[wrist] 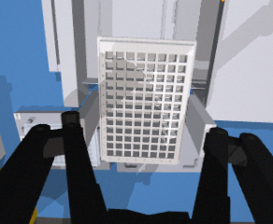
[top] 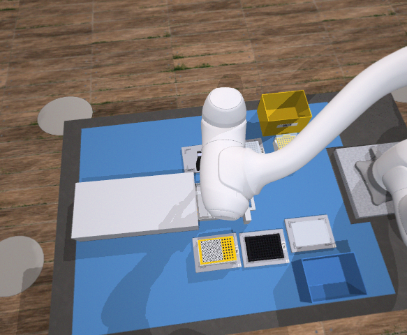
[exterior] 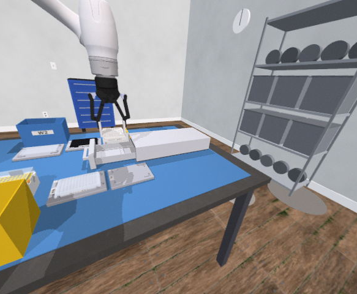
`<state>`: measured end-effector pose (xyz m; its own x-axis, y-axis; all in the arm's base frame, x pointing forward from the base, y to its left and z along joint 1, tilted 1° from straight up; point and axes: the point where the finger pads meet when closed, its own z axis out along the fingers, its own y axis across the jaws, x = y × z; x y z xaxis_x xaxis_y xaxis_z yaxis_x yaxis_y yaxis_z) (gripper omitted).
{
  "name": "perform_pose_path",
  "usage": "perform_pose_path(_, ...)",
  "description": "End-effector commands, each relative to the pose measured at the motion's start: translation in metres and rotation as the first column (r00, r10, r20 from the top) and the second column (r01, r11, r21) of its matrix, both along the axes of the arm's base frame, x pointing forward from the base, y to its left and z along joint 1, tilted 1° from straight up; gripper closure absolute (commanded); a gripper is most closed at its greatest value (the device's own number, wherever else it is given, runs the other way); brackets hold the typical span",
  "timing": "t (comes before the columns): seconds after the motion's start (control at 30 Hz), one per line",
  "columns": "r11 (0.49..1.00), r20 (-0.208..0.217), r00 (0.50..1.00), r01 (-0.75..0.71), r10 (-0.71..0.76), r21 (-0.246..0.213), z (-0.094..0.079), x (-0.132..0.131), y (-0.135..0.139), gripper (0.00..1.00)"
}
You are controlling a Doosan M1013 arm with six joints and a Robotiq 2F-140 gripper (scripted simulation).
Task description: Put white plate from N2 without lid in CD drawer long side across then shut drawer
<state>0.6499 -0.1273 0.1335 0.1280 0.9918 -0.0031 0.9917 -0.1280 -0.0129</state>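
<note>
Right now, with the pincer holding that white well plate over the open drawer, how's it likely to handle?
The white well plate probably stays stiff: it hangs flat and unbent in the pincer. Its open grid suggests it is light. Gripped only at two edges, it might slip if bumped against the drawer.
</note>
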Motion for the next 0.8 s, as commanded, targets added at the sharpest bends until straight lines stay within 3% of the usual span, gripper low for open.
perform_pose_path(0.0, 1.0, 0.0, 1.0, 0.0, 0.0, 0.0, 0.0, 0.0, 0.002, 1.0)
perform_pose_path(0.77, 1.0, 0.0, 1.0, 0.0, 0.0, 0.0, 0.0, -0.01, 0.057, 1.0)
